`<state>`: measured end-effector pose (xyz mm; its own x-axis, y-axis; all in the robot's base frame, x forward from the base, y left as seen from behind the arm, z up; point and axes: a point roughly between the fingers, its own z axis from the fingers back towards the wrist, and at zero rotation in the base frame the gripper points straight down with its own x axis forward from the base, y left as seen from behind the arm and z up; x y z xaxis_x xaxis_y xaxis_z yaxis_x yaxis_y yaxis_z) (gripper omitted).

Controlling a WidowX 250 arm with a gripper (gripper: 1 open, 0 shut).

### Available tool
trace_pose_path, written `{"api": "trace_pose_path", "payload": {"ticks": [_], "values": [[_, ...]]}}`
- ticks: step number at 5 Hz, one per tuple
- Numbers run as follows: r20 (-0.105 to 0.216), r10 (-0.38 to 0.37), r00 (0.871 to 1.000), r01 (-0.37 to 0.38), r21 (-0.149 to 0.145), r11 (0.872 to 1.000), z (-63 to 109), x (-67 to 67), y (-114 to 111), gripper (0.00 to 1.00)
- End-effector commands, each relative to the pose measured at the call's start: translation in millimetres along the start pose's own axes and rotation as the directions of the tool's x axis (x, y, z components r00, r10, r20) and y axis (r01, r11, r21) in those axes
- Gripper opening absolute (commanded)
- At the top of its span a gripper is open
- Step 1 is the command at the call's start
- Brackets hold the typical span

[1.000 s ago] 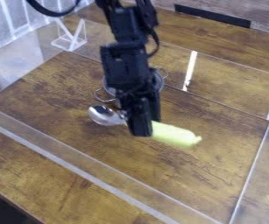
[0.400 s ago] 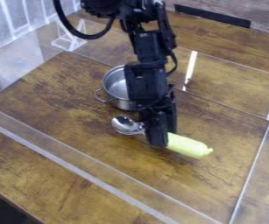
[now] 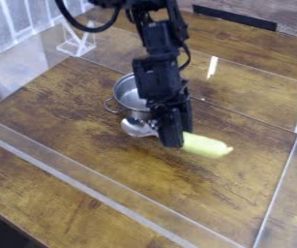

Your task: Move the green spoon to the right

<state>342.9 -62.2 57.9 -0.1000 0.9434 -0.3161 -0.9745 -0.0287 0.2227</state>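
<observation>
Fingers (image 3: 173, 136) clamped on green spoon (image 3: 205, 146) at handle near bowl. Spoon low over desk (image 3: 74, 116); yellow-green end points right. Steel pot (image 3: 130, 94) just behind.

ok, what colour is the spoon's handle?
Yellow-green, a thick plastic handle; the only camera view shows it clearly, sticking out to the right of the claw.

No text, label, brand, number or sign is showing legibly anywhere in this view; every surface is appearing plain or too blurred to read
</observation>
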Motion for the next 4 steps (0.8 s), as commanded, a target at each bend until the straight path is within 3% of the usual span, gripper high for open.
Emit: {"api": "trace_pose_path", "payload": {"ticks": [1, 2, 3, 4], "values": [[0.001, -0.067, 0.998, 0.067, -0.037, 0.997, 18.3, -12.3, 12, 0.0], [-0.001, -0.086, 0.996, 0.086, -0.032, 0.996, 21.4, -13.6, 25, 0.0], [0.02, -0.144, 0.989, 0.145, -0.022, 0.989, 19.6, -38.7, 15, 0.0], [0.039, -0.241, 0.97, 0.241, -0.001, 0.971, 5.0, -76.0, -2, 0.0]]}}
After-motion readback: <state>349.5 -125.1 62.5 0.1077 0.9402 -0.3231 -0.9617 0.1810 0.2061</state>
